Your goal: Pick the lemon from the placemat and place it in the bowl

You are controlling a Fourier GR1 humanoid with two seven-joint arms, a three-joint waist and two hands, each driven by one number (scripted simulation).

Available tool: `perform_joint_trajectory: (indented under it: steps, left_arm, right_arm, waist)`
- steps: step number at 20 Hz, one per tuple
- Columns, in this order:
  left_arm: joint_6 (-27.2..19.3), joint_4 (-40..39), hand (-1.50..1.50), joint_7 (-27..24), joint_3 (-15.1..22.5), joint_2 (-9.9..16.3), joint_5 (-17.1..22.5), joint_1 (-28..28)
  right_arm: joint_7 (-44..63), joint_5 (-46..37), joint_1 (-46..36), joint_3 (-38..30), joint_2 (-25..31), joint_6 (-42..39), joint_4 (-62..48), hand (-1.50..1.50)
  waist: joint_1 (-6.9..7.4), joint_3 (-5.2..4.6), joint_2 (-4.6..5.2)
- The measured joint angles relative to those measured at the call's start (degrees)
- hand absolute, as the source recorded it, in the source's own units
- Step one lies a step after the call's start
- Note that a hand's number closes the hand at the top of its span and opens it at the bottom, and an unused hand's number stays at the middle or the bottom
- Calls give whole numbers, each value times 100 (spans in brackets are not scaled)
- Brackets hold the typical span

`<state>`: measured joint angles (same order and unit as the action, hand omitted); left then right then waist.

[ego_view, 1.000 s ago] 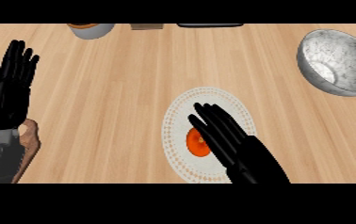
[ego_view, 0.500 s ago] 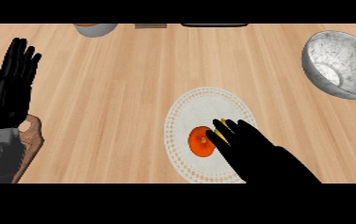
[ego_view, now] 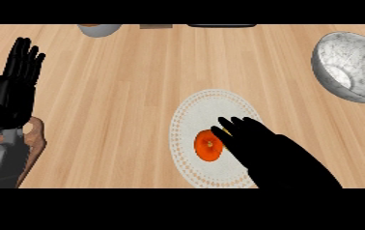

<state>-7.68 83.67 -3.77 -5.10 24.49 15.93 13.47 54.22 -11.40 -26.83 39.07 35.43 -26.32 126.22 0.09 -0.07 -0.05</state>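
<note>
The right robot hand (ego_view: pixel 260 144) lies over the round placemat (ego_view: pixel 192 109), fingers curling onto a yellow sliver, probably the lemon (ego_view: pixel 224 130), beside an orange fruit (ego_view: pixel 208 146). The bowl (ego_view: pixel 341 64) waits well apart. The left robot hand (ego_view: pixel 20 81) rests open.

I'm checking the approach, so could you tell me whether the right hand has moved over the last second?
Yes. The right hand has drawn back toward the view's lower right across the placemat, uncovering more of its upper part, and now sits beside the orange fruit.
</note>
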Motion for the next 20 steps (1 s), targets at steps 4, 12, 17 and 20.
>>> perform_joint_trajectory:
  steps: [4,12,17,20]
  left_arm:
    - [27,49,0,70,-19,-61,-74,-17]
    - [146,59,0,18,-199,-188,-184,-58]
    - [210,209,0,108,-240,-260,-284,-121]
    - [324,206,0,216,-376,-202,-247,-57]
  right_arm:
    - [-344,-360,196,-42,-132,-181,-485,-150]
    - [-796,-1124,693,-156,-553,-405,-1025,-150]
    - [-1379,-1728,966,-275,-713,-379,-1528,-150]
    - [-1800,-2006,1071,-438,-768,-334,-1828,-150]
  waist:
    - [5,5,4]
    - [-2,7,4]
    - [0,8,4]
    - [-1,8,5]
